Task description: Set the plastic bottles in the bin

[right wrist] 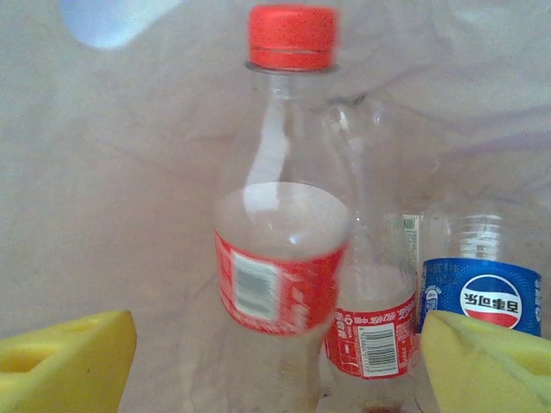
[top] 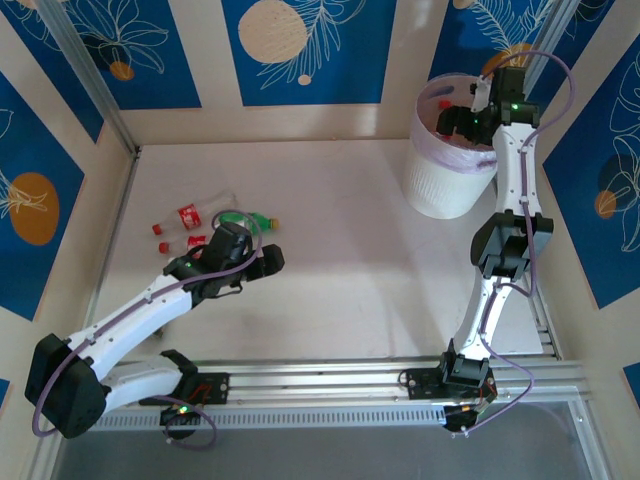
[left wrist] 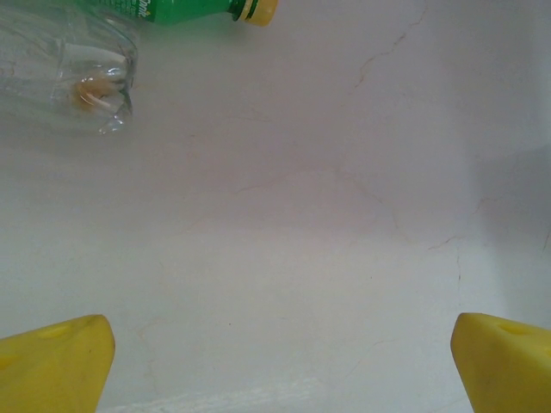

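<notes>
Plastic bottles (right wrist: 280, 258), mostly clear, red-labelled; three in the white lined bin (top: 445, 185), far right, one blue-labelled; two clear, one green bottle (top: 258, 220) on the table (top: 340, 260), left; left gripper (left wrist: 280, 361), right gripper (right wrist: 280, 353), jaws wide, empty

We get bright, even, diffuse light and only faint shadows. Ahead of the right gripper (right wrist: 275, 361), the red-capped bottle (right wrist: 280, 258) looks slightly smeared at its cap, and the bin liner (right wrist: 112, 172) behind it is hazy. The left gripper (left wrist: 280, 361) has its yellow fingertips (left wrist: 56, 361) soft at the lens.

Lab rig, aluminium rails (top: 330, 380), printed panels (top: 300, 50)
</notes>
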You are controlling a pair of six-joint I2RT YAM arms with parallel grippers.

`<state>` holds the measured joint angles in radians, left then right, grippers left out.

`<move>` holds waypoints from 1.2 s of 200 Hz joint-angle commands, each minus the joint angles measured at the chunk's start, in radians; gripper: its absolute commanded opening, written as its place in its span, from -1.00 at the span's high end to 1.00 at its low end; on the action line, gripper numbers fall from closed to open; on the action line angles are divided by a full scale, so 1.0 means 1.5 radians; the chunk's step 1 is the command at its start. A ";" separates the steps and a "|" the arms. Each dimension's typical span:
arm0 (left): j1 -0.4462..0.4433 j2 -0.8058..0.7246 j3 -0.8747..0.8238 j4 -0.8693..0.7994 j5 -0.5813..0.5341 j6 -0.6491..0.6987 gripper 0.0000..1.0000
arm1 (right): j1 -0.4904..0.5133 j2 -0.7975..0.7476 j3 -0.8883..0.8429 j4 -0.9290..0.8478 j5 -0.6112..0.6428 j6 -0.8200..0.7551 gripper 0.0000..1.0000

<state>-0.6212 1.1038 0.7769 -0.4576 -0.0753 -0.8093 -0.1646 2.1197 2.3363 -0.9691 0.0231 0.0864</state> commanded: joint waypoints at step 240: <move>0.567 0.159 0.072 -0.184 0.027 0.268 -1.00 | 0.119 -0.390 -0.279 0.147 0.012 0.007 -0.75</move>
<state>0.1623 1.3121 0.9154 -0.7761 -0.1200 -0.4446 0.0086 1.5585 1.9255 -0.7929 0.0349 0.0872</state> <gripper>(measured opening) 0.998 0.875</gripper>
